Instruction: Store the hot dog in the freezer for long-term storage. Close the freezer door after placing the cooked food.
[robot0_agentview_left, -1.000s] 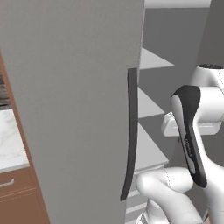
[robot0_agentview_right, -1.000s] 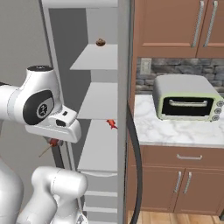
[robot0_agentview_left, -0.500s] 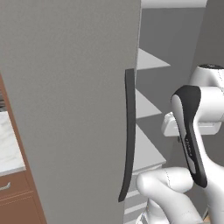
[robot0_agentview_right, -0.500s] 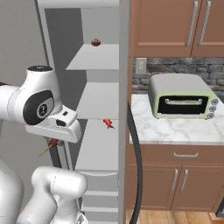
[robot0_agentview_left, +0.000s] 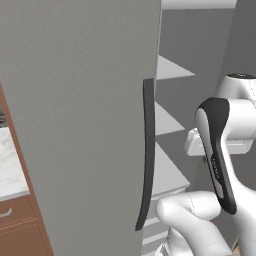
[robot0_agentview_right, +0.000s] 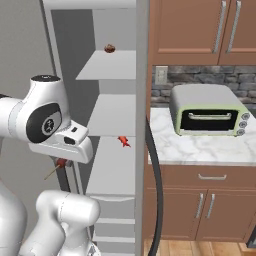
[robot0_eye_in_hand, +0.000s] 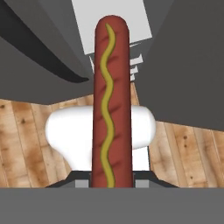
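One slim reddish-brown hot dog (robot0_eye_in_hand: 110, 100) with a wavy yellow mustard line along it stands pinched between the fingers (robot0_eye_in_hand: 142, 174), rising straight up out of their grip through the middle of the hand view. Two dark finger tips show at its base, one on each side, pressed in against the sausage. Beyond the hot dog's far end lie white freezer shelves (robot0_eye_in_hand: 113, 26), and to the fingers' left a curved dark handle (robot0_eye_in_hand: 48, 57) sweeps across a grey panel. A wooden plank floor (robot0_eye_in_hand: 26, 131) lies behind the fingers.

In the right base view, the tall grey fridge has its narrow freezer compartment (robot0_agentview_right: 107, 115) standing open, with three white shelves counted one above another and white drawers below. One small dark-brown rounded lump (robot0_agentview_right: 109, 48) sits on the top shelf. One small red item (robot0_agentview_right: 123, 141) lies on a lower shelf. The plain grey freezer door (robot0_agentview_right: 142, 100) is seen edge-on, swung open, with one long dark vertical handle (robot0_agentview_right: 155, 175) curving down beside it.

Right of the door, one pale green toaster oven (robot0_agentview_right: 207, 116) with three knobs sits on the white marble bench (robot0_agentview_right: 200, 150), above brown wooden cabinets (robot0_agentview_right: 205, 205).

In the left base view, one wide grey door panel (robot0_agentview_left: 75, 115) carries one long dark handle (robot0_agentview_left: 147, 150).
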